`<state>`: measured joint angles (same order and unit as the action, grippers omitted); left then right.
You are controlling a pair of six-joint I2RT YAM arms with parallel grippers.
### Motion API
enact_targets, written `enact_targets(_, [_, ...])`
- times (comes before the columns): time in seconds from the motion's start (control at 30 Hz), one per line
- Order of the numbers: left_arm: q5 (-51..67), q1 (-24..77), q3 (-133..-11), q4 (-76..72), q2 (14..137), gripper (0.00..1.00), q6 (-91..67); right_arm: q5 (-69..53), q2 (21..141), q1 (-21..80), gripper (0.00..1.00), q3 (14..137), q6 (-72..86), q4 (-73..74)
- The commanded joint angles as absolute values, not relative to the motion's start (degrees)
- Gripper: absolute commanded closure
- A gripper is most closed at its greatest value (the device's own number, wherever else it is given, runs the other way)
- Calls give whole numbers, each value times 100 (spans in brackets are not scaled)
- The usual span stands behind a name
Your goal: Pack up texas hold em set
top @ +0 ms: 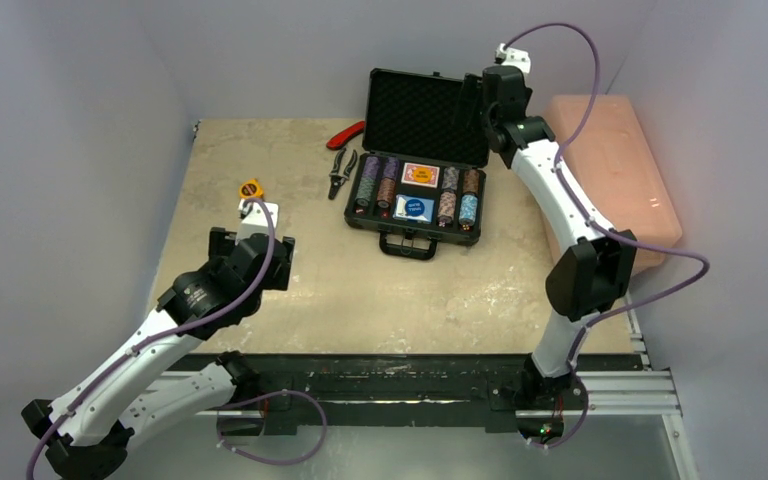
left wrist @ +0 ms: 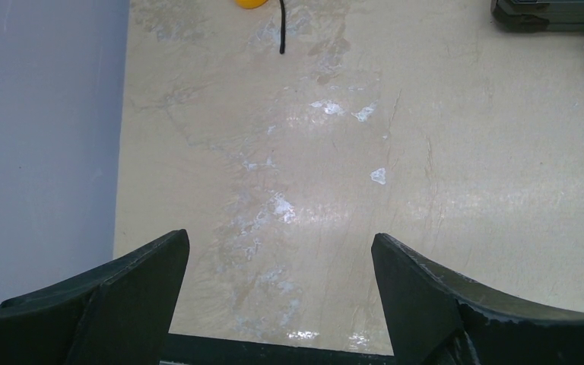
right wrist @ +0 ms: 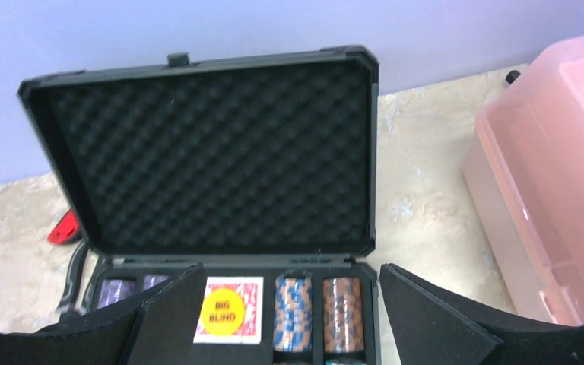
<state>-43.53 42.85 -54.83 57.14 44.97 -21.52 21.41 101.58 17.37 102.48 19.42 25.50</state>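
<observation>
Right gripper (right wrist: 292, 272) jaws apart, empty, facing open briefcase (right wrist: 213, 152) lid; left gripper (left wrist: 281, 242) jaws apart, empty, over table (left wrist: 441, 152).

Beige table (top: 360, 290): open case (top: 415, 190) upper middle, pliers (top: 342, 165) just left of it. Then pink box (top: 615, 180) upper right, yellow thing (top: 250, 188) left.

"BIG BLIND" on yellow disc (right wrist: 226, 315), atop red deck (right wrist: 253, 287).

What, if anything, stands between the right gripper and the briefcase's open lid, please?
Nothing visible: the right gripper, open, faces the foam-lined lid directly; the pink box sits off to the side.
</observation>
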Motion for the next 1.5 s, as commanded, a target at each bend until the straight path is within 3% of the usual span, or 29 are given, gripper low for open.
enact_targets(0.0, [-4430, 4263, -5551, 5781, 4477, 10, -2274, 2017, 10580, 1459, 11, 11136, 1828, 2798])
enact_targets(0.07, [-4430, 4267, -5563, 5818, 4491, 11, -2285, 2052, 10838, 1369, 11, 11443, 1828, 2888])
enact_targets(0.1, [-4422, 4263, -5559, 5799, 4491, 11, -2285, 2113, 10978, 1337, 29, 11608, 2039, 2957])
enact_targets(0.27, [-4401, 4266, -5568, 5764, 4579, 11, -2250, 2358, 11529, 1147, 43, 12260, 1957, 3076])
enact_targets(0.8, [-4442, 4263, -5590, 5783, 4750, 13, -2253, 1882, 13171, 611, 59, 13895, 1680, 3105])
enact_targets(1.47, [-4509, 4263, -5607, 5736, 4967, 13, -2228, 1766, 13799, 579, 66, 14154, 1330, 2742])
